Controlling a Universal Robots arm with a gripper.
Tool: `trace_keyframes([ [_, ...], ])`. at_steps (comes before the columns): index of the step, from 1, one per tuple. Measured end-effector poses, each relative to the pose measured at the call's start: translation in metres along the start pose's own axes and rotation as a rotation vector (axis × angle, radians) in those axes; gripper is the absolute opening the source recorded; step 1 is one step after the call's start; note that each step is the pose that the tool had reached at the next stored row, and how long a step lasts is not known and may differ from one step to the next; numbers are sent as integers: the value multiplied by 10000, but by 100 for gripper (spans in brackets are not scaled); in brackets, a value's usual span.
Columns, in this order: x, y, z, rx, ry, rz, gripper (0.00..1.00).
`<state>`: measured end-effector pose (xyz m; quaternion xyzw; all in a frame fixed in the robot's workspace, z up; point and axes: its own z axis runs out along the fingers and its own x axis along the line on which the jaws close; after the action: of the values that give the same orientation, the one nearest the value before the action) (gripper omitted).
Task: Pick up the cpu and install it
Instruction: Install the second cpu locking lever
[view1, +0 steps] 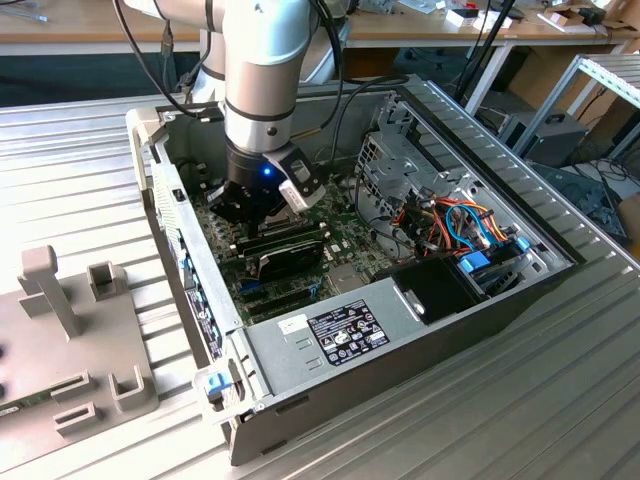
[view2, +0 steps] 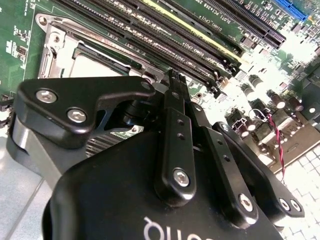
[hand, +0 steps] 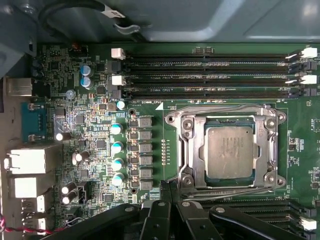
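Down inside the open computer case (view1: 330, 340), the gripper (hand: 170, 200) hangs just above the green motherboard (hand: 95, 125), fingers pressed together and grasping nothing. Just beside its fingertips, the cpu (hand: 229, 152) lies flat in the socket (hand: 186, 150), its hinged metal frame around it. Long memory slots (hand: 210, 77) run beyond the socket. Overhead, the arm (view1: 262, 70) stands nearly vertical in the exterior view.

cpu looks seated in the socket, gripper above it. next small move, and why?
Probably a short straight lift away. In the first wrist view the cpu lies flat inside the socket frame, and the gripper sits beside it with nothing between its fingers, which look shut. In the exterior view the arm is down inside the case.
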<state>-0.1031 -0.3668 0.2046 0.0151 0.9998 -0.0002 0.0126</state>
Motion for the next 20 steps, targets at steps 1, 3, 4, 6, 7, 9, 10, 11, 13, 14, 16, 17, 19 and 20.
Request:
trace_keyframes([
  [1,1,0,6,2,0,0,11],
  [3,3,-1,12,3,-1,0,11],
  [4,3,-1,13,1,1,0,11],
  [6,2,0,15,-1,-1,0,11],
  [7,2,0,15,-2,-2,0,11],
  [9,2,2,18,-12,-6,1,11],
  [10,2,2,19,-12,-7,1,11],
  [11,2,1,17,-5,-4,1,11],
  [13,3,0,16,-2,-1,1,11],
  [14,2,0,14,-1,-1,0,11],
  [16,1,2,-27,41,-4,-1,11],
  [17,1,3,-45,64,-5,-2,11],
  [19,0,2,-73,84,-4,-4,11],
  [20,0,3,-87,84,-5,-3,11],
])
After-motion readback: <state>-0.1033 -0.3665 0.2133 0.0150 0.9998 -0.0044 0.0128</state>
